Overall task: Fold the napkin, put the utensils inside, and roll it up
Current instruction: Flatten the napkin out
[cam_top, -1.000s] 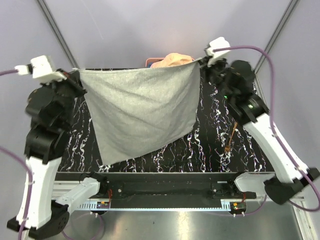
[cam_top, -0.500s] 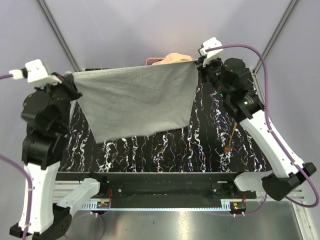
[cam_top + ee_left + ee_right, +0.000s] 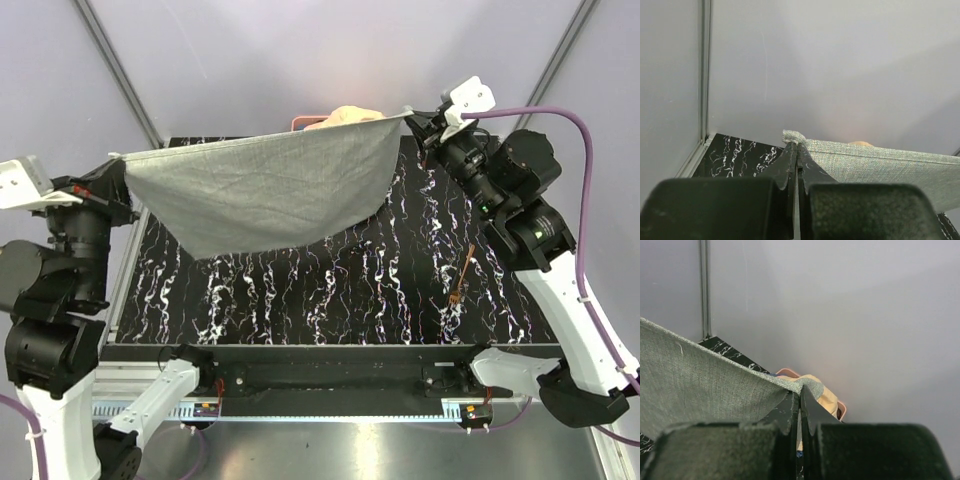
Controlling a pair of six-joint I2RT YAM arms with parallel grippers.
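Observation:
The light-grey napkin [image 3: 265,190] hangs stretched in the air above the far half of the black marbled table [image 3: 330,290]. My left gripper [image 3: 118,160] is shut on its left top corner; the pinched corner shows in the left wrist view [image 3: 792,136]. My right gripper [image 3: 410,118] is shut on its right top corner, seen in the right wrist view [image 3: 807,385]. The napkin's lower edge hangs free above the table. The copper-brown utensils [image 3: 463,277] lie on the table at the right, below my right arm.
A peach hat [image 3: 345,117] sits in a pink tray [image 3: 303,122] at the table's far edge, just behind the napkin; it also shows in the right wrist view [image 3: 830,397]. Grey walls and slanted frame posts enclose the back.
Both grippers have moved outward and up, spreading the napkin wider and lifting it. Its lower corner, which hung down near the front left, has risen off towards the middle.

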